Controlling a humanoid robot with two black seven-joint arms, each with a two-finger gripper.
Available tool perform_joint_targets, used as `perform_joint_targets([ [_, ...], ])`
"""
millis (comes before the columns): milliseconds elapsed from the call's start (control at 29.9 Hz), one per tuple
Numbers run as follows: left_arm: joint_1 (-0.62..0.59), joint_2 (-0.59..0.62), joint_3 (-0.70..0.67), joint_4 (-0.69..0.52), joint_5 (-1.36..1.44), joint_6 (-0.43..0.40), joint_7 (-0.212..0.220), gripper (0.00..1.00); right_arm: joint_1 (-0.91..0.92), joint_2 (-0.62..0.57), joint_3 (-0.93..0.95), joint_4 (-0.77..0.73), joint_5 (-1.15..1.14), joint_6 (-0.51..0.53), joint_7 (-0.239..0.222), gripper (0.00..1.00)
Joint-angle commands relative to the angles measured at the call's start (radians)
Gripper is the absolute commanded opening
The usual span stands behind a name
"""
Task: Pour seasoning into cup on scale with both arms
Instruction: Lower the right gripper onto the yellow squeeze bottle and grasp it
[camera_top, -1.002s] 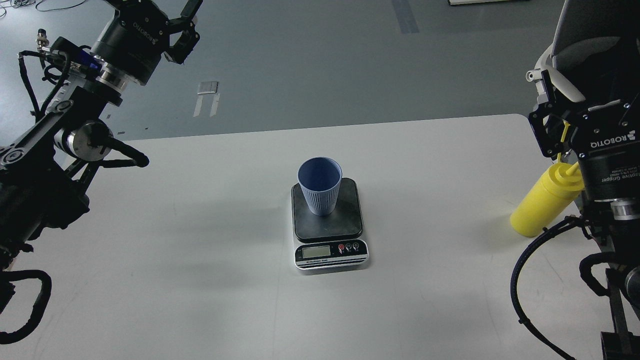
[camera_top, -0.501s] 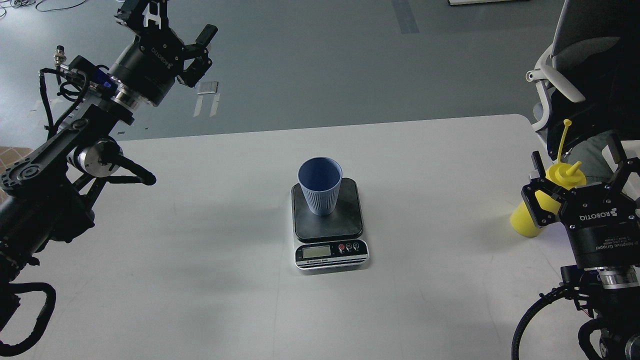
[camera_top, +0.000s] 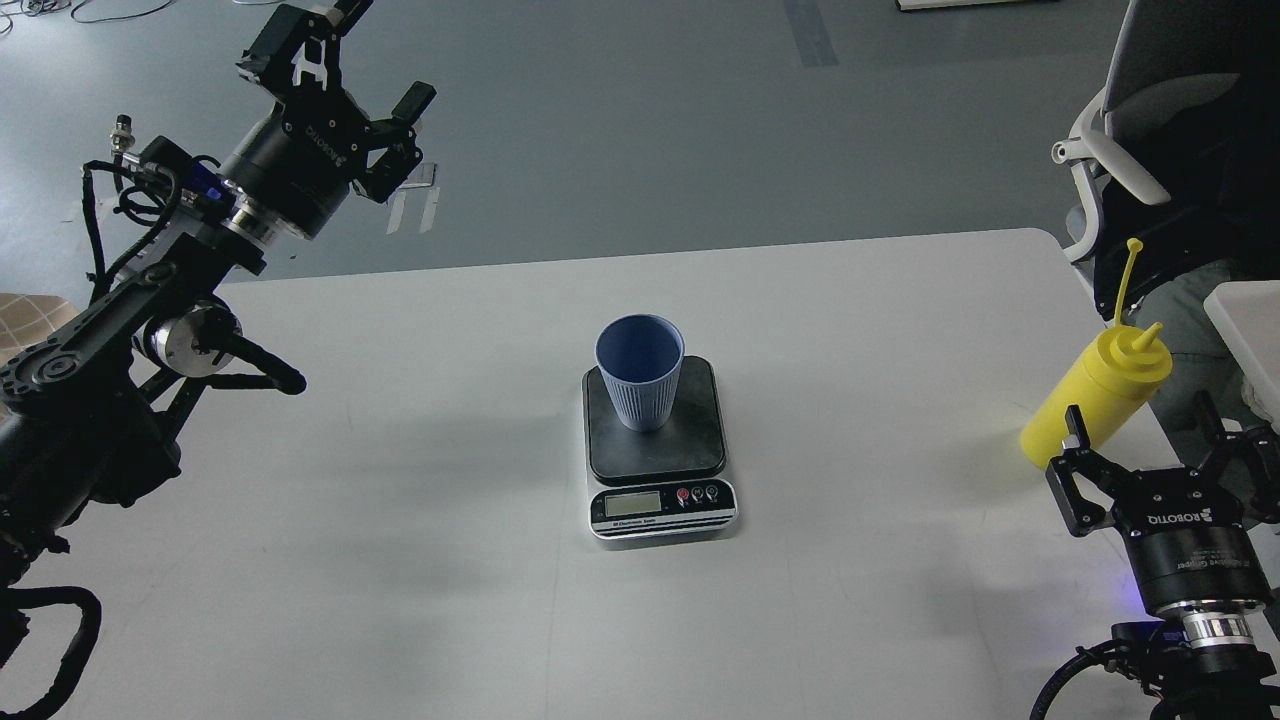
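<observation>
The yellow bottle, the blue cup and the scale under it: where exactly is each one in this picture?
yellow bottle (camera_top: 1085, 408), head view, on the middle of its body.
blue cup (camera_top: 640, 398), head view, on its ribbed outer wall.
scale (camera_top: 700, 445), head view, on the bare dark platform beside the cup.

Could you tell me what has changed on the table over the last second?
The right tool came down, open, uncovering the seasoning bottle, which stands untouched. The left tool shifted slightly. The cup and scale stayed put.
</observation>
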Motion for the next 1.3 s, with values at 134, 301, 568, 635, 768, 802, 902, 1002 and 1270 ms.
perform_joint_targets([
  [134, 0.0, 0.021, -0.002, -0.03, 0.002, 0.0, 0.0, 0.98, 0.014, 0.0, -0.02, -0.095, -0.003, 0.0, 0.006, 0.99],
  [301, 0.0, 0.034, 0.0, -0.039, 0.002, 0.0, 0.0, 0.98, 0.038, 0.0, -0.02, -0.105, -0.01, 0.0, 0.006, 0.99],
  [568, 0.015, 0.054, 0.001, -0.065, 0.003, 0.0, 0.0, 0.98, 0.089, 0.0, -0.006, -0.143, -0.012, 0.0, 0.008, 0.99],
  [635, 0.018, 0.055, 0.001, -0.074, 0.003, 0.0, 0.0, 0.98, 0.103, 0.0, 0.0, -0.146, -0.015, 0.0, 0.012, 0.99],
  [768, 0.028, 0.057, 0.001, -0.088, 0.006, 0.0, 0.0, 0.98, 0.135, 0.0, 0.002, -0.178, -0.021, 0.0, 0.015, 0.99],
  [802, 0.029, 0.058, 0.001, -0.088, 0.006, 0.0, 0.0, 0.98, 0.143, 0.0, 0.002, -0.186, -0.021, 0.0, 0.015, 0.99],
  [902, 0.029, 0.061, 0.003, -0.088, 0.006, 0.0, 0.0, 0.98, 0.152, 0.0, 0.002, -0.204, -0.029, 0.0, 0.015, 0.99],
  [1002, 0.029, 0.074, 0.001, -0.09, 0.006, 0.0, 0.0, 0.98, 0.16, 0.0, 0.005, -0.224, -0.036, 0.0, 0.017, 0.99],
  [1270, 0.032, 0.087, 0.003, -0.1, 0.006, 0.0, 0.0, 0.98, 0.268, 0.0, 0.011, -0.359, -0.041, 0.0, 0.017, 0.99],
])
